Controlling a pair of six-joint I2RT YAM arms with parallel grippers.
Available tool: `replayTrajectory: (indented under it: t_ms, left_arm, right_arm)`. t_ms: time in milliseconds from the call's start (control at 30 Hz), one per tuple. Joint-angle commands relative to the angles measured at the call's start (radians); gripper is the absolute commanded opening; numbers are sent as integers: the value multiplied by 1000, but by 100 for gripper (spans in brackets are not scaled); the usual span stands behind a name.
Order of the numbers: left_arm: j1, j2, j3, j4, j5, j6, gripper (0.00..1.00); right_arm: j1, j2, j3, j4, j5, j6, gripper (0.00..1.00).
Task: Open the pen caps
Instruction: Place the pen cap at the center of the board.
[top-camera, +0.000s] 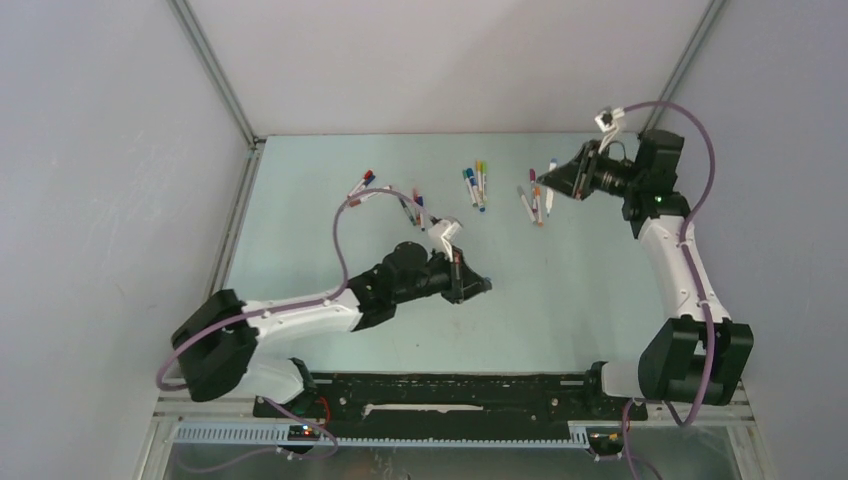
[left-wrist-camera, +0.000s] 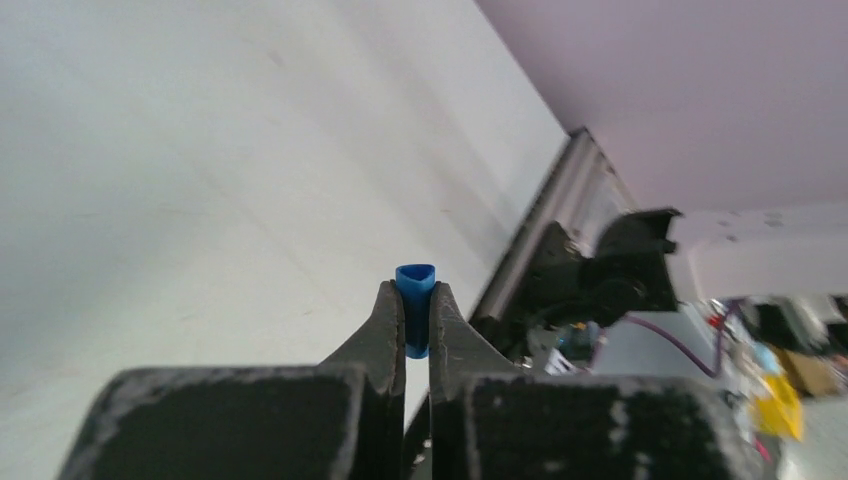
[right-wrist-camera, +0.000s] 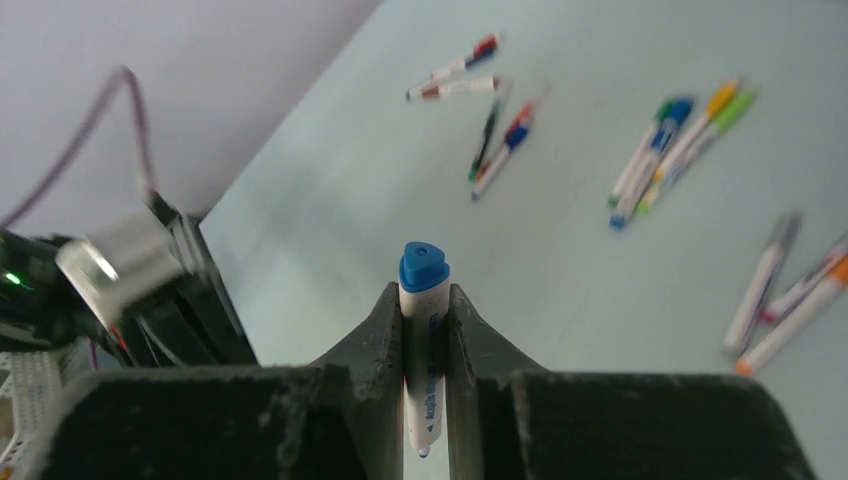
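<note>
My left gripper (left-wrist-camera: 415, 292) is shut on a small loose blue pen cap (left-wrist-camera: 415, 315), which stands between the fingertips with its hollow end outward. It hovers over the table's middle (top-camera: 483, 285). My right gripper (right-wrist-camera: 424, 295) is shut on a white pen barrel (right-wrist-camera: 424, 350) with a blue end piece (right-wrist-camera: 424, 266) and a bare blue tip (right-wrist-camera: 424, 452). It hangs at the back right (top-camera: 545, 184). Several capped pens lie along the far side in groups (top-camera: 366, 184), (top-camera: 476, 185), (top-camera: 533, 203); their coloured caps show in the right wrist view (right-wrist-camera: 672, 112).
The pale green table (top-camera: 560, 280) is walled by white panels. A metal frame rail (left-wrist-camera: 545, 225) runs along its edge. More pens lie scattered (right-wrist-camera: 500, 140), (right-wrist-camera: 790, 290). The arm bases and a black rail (top-camera: 450, 385) sit at the near edge.
</note>
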Motion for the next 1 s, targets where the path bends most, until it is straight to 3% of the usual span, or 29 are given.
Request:
replayTrajectory:
  t_ms: [0,200,333,567,800,967]
  left_arm:
    - [30,-139,-37,-238,-305,121,0]
    - [122,-233,-71,-421,-482,73,0]
    - [183,-295,-116,-433,-590,-19,0]
    - [222,-270,-69,-566,-768,-179,0]
    - [266,-261,-76,-481,-734,-201,0]
    - [296,-202,-29,-602,-761,-181,0]
  right_arm:
    - [50,-74,-158,-164,135,-143,0]
    - [182,-126,-393,-43,414,-27,0]
    - [230,-162,-497,51,492,17,0]
    - [242,-41,-507,75,530,59,0]
    - [290,57,-483,61,549,64,0]
    - [320,120,-440,22,618,54,0]
